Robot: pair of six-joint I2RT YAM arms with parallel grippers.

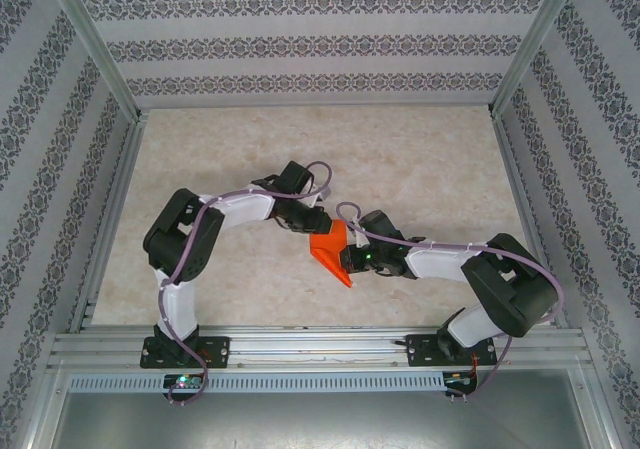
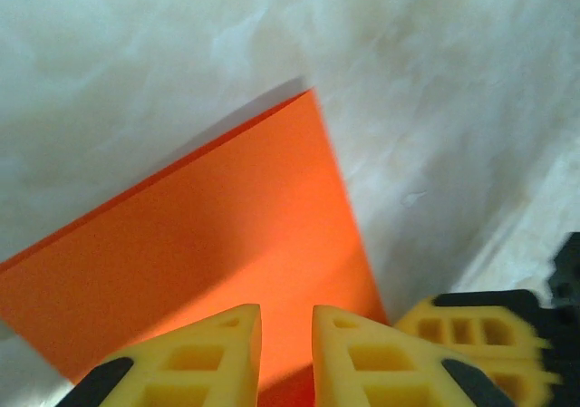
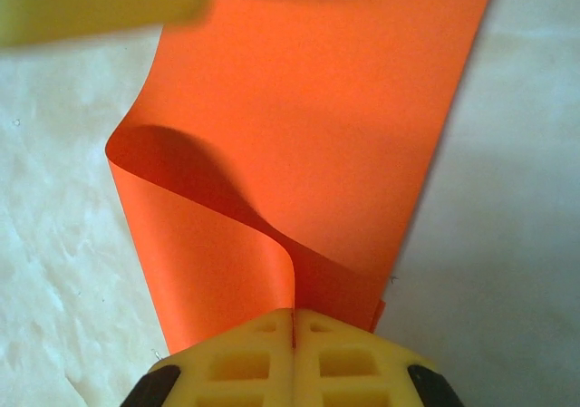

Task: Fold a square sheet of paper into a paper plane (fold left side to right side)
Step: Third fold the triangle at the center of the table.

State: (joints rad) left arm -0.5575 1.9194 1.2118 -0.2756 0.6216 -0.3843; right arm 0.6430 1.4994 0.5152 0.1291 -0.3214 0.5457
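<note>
Where my two arms meet over the middle of the table (image 1: pixel 400 159), both reach in from their bases at the near edge. My left arm (image 1: pixel 235 209) rises from its base, bends at the elbow and runs across to the right. My right arm (image 1: pixel 440 261) folds back at its elbow and stretches low to the left. The two wrists end up close together, almost nose to nose.

My right pincer (image 3: pixel 293 314) is pressed together on the square sheet of paper (image 3: pixel 317 108), pinching its near edge so that the yellow fingers meet with only a thin red line between them. My left pincer (image 2: pixel 285 312) hangs just above the sheet's other end with its yellow fingers a little apart. Orange shows through the narrow gap between them, and I cannot tell whether the tips touch the paper. From above, the sheet (image 1: pixel 330 249) sits between the two pincers, right where they meet.

The paper is bright orange-red, plain and unmarked. Under my left wrist it lies flat on the pale marbled table with one sharp corner pointing away (image 2: pixel 208 235). At my right pincer, the layer I hold curls up from the surface in a soft, uncreased loop and casts a dark shadow on the flat part beneath.
</note>
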